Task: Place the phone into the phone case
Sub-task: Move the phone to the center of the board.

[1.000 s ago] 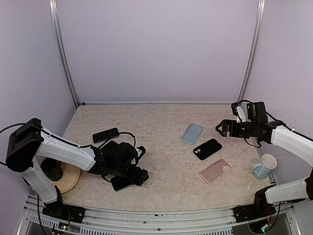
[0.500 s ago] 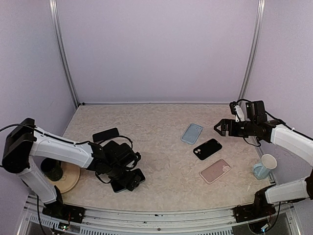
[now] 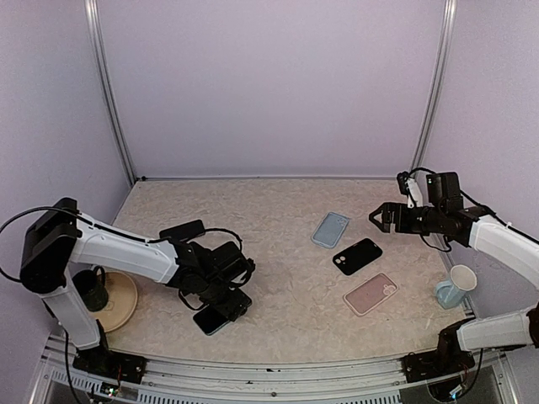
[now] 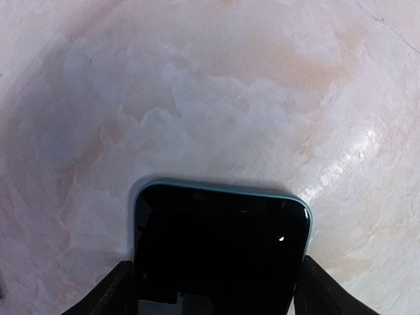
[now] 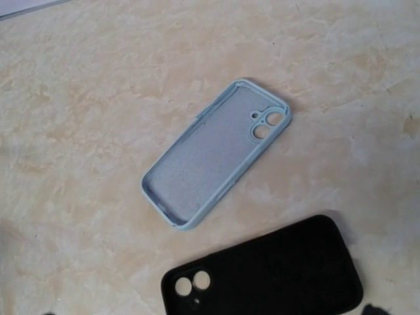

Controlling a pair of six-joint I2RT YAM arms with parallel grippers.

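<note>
At lower left, the left gripper [image 4: 216,292] had settled astride the phone [image 4: 220,230], jaws narrowing, pinch unconfirmed: pickup seemed underway. The right gripper [image 3: 377,219] stayed spread.

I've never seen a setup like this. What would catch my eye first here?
Most striking is the left gripper, low at the front left of the table, its fingers on either side of a dark phone with a pale blue edge. Over on the right lie three empty cases in a loose row, a light blue case, a black case and a pink case, with the right gripper hovering open beside them.
</note>
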